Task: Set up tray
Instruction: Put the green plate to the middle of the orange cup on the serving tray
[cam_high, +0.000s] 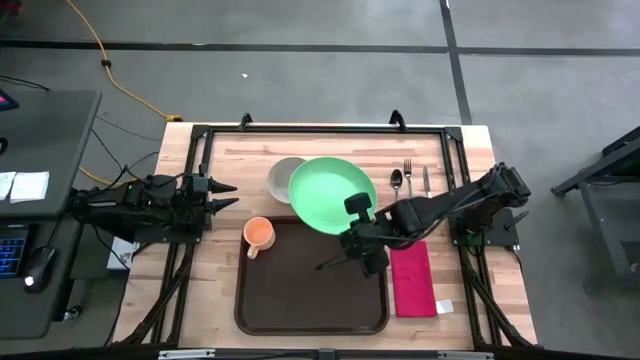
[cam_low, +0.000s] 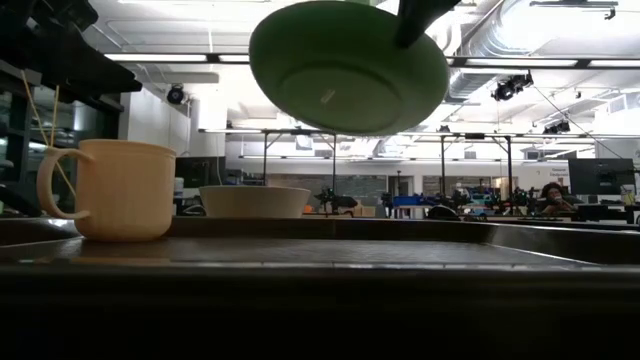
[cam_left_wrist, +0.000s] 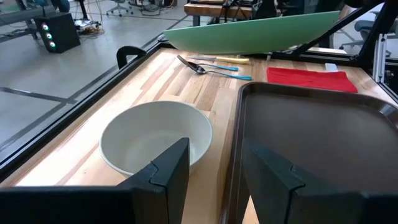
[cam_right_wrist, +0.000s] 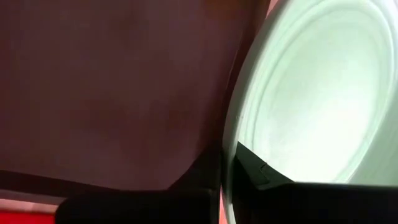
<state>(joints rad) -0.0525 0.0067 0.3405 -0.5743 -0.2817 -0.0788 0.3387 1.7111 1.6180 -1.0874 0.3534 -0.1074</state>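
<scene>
The green plate (cam_high: 330, 193) hangs in the air over the far edge of the dark brown tray (cam_high: 310, 290), and my right gripper (cam_high: 353, 222) is shut on it. In the low view the green plate (cam_low: 350, 65) floats tilted above the tray (cam_low: 300, 252). An orange cup (cam_high: 258, 235) stands in the tray's far left corner. A white bowl (cam_high: 283, 178) sits on the wood beyond the tray, partly under the plate. My left gripper (cam_high: 228, 195) waits open at the table's left, level with the bowl (cam_left_wrist: 155, 140). My right gripper pinches the plate's rim (cam_right_wrist: 231, 140) on the side toward the table's right and near edge. One finger (cam_right_wrist: 264, 174) lies on the plate's upper face, the other under the rim. The fingers come from the table's right. The plate is lifted clear and tilted.
A red napkin (cam_high: 412, 280) lies right of the tray. A spoon (cam_high: 396, 180), fork (cam_high: 408, 176) and knife (cam_high: 425, 180) lie on the wood at the far right. A black frame (cam_high: 320, 128) runs along the table's edges. The tray's middle (cam_left_wrist: 311, 137) is bare.
</scene>
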